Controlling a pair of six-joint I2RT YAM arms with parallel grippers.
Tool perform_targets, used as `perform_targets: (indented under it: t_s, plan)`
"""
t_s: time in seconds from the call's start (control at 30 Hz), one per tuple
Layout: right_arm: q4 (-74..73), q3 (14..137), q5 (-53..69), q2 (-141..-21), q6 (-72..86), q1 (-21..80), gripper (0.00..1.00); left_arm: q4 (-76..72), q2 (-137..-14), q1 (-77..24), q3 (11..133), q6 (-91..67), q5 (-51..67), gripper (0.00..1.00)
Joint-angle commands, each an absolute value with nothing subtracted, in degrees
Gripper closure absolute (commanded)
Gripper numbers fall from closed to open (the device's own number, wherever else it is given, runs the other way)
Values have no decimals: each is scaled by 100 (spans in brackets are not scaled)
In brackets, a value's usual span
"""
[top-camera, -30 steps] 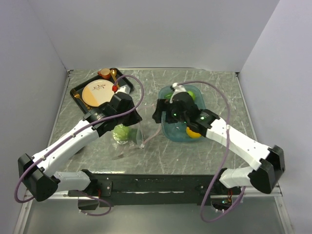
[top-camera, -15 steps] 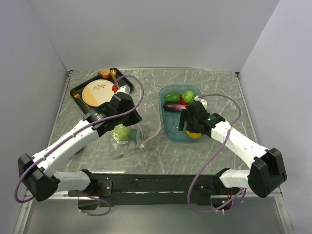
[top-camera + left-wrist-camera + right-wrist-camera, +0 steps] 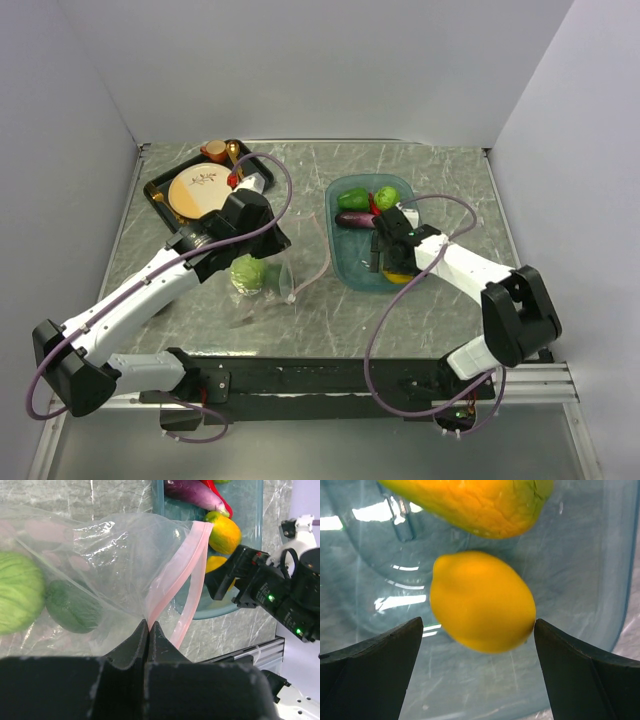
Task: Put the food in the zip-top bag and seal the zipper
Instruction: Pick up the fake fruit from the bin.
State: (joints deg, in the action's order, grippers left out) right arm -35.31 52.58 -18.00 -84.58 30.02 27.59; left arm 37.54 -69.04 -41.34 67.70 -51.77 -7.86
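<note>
My left gripper [image 3: 148, 625] is pinched shut on the mouth edge of the zip-top bag [image 3: 100, 555], right where the pale pink zipper [image 3: 172, 585] comes down to the fingertips. That lifts the lip so the opening faces the teal tub [image 3: 365, 580]. The bag lies on the worktop [image 3: 440, 170] just left of the tub, with a pale green round piece [image 3: 17, 590] and a darker green one [image 3: 70, 607] already inside. The film looks thin, limp and crinkly to me. I expect it to sag or fold shut if I slacken that pinch, so the zipper strip, the stiffest part, is the sensible place to hold it. My right gripper [image 3: 477, 630] is spread wide inside the tub, one finger on each side of the lemon [image 3: 481, 600], and neither clearly presses on it yet. The mango [image 3: 475, 502] lies just beyond the lemon, and from the left wrist view I can see the eggplant [image 3: 192, 492] and the red chili [image 3: 220, 500] further back. I judge the lemon to be a light, hard, glossy toy, rounded enough to squirt out of a shallow grip. So I would close across its fat middle, fingers low past the widest part, with modest force. The tub wall is close on one side, so a finger could scrape it. Sealing will mean running pressure along the whole strip, and one pinch will not do it.
</note>
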Motion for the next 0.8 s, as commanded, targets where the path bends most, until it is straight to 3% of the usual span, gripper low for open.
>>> perform_targets:
  t_s: [0.0, 0.13, 0.37, 0.47, 0.77]
  plan:
    - [-3296, 5590, -2004, -8709, 2822, 2698, 1, 3603, -6750, -4166, 6776, -5124, -835, 99]
    - [-3217, 5643, -1820, -8807, 2742, 2698, 11, 3727, -6750, -4157, 6864, -5106, -984, 99]
    - [-3033, 5520, -1381, -8482, 2707, 2698, 52, 3630, -6653, -4166, 6662, -5159, -914, 99]
    - [-3006, 5511, -1135, -8236, 2716, 2698, 56, 3665, -6662, -4166, 6688, -5150, -940, 99]
    - [-3155, 5941, -282, -6788, 2795, 2716, 54, 3604, -6680, -4157, 6671, -5185, -914, 99]
